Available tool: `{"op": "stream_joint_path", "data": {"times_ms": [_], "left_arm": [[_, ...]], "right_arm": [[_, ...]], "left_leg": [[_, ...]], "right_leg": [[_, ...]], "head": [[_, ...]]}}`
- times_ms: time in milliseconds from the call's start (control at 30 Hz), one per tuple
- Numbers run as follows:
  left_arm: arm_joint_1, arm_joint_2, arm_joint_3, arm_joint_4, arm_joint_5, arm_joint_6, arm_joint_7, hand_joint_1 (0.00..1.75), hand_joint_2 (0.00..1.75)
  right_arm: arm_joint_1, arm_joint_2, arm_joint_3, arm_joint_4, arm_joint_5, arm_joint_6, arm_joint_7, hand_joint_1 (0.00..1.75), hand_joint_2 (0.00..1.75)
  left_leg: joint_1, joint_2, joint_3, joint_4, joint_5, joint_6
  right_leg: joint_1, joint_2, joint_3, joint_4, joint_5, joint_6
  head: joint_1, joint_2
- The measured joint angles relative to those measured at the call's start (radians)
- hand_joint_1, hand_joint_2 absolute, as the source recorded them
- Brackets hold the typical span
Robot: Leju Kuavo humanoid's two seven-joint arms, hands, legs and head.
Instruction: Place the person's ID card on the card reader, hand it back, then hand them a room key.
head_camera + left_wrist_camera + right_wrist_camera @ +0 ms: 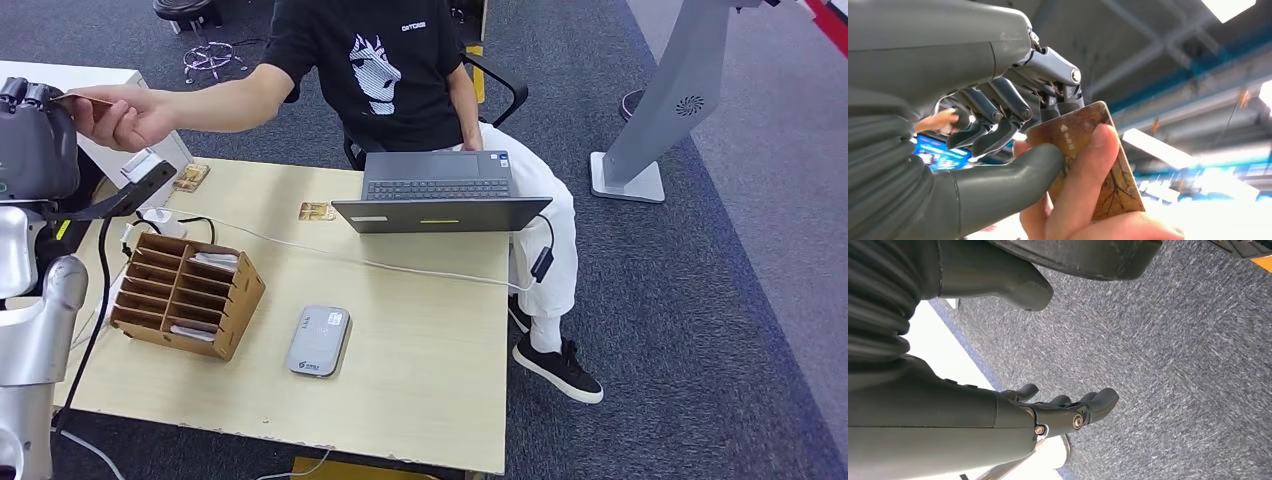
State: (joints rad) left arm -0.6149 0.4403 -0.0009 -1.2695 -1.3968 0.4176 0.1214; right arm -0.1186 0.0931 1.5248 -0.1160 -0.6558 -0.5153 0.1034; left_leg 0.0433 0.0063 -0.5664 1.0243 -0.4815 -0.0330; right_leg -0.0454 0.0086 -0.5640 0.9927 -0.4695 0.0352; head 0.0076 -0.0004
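Observation:
My left hand (pixel 35 140) is raised at the far left, level with the person's outstretched hand (pixel 125 118). A brown patterned card (pixel 85 99) sits between the two hands. In the left wrist view my left hand (pixel 998 115) pinches the card (pixel 1120 187) between its thumb and fingers, while the person's fingers (pixel 1083 190) still grip the same card. The grey-white card reader (pixel 318 340) lies flat on the table's near middle. My right hand (pixel 1068 412) hangs over the carpet, its fingers loosely apart and holding nothing.
A wooden slotted organiser (pixel 185 292) with white cards stands on the wooden table (pixel 420 370) at the left. Two brown cards (pixel 190 177) (pixel 316 211) lie further back. An open laptop (pixel 440 197) with its cable faces the seated person. A grey stand (pixel 650 120) is at the right.

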Motion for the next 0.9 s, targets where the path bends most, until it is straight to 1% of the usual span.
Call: {"op": "stream_joint_path", "data": {"times_ms": [67, 133, 267, 600, 900], "left_arm": [[-0.02, 0.002, -0.002, 0.087, -0.008, 0.006, 0.009, 1.75, 1.75], [-0.028, 0.002, -0.003, 0.141, -0.01, 0.008, 0.01, 1.75, 1.75], [-0.038, 0.003, -0.005, 0.199, -0.011, 0.01, 0.011, 1.75, 1.75], [-0.046, 0.003, -0.006, 0.252, -0.012, 0.013, 0.012, 1.75, 1.75], [-0.048, 0.002, -0.006, 0.263, -0.005, 0.013, 0.013, 1.75, 1.75]], "right_arm": [[-0.001, 0.0, 0.0, 0.0, 0.0, 0.001, 0.0, 0.0, 1.75], [-0.002, 0.0, 0.0, 0.0, 0.0, 0.001, 0.0, 0.0, 1.75], [-0.003, 0.0, 0.0, 0.0, 0.0, 0.001, 0.0, 0.0, 1.75], [-0.004, 0.0, 0.0, 0.0, 0.0, 0.001, 0.0, 0.0, 1.75], [-0.004, 0.0, 0.0, 0.0, -0.006, 0.001, -0.005, 0.0, 1.75]], "left_leg": [[0.0, 0.001, 0.0, 0.0, 0.0, 0.0], [0.0, 0.001, 0.0, 0.0, 0.0, 0.0], [0.0, 0.001, -0.001, 0.0, 0.0, 0.0], [0.0, 0.002, -0.002, 0.0, 0.0, 0.0], [0.0, 0.002, -0.002, 0.0, 0.0, 0.0]], "right_leg": [[0.0, 0.001, 0.0, 0.0, 0.001, 0.0], [0.0, 0.001, -0.001, 0.0, 0.001, 0.0], [0.0, 0.001, -0.001, 0.0, 0.001, 0.0], [0.0, 0.002, -0.003, 0.0, 0.001, 0.0], [0.0, 0.003, -0.003, 0.0, 0.001, 0.0]], "head": [[0.0, 0.0], [0.0, 0.0], [0.0, 0.0], [0.0, 0.0], [0.0, 0.0]]}}
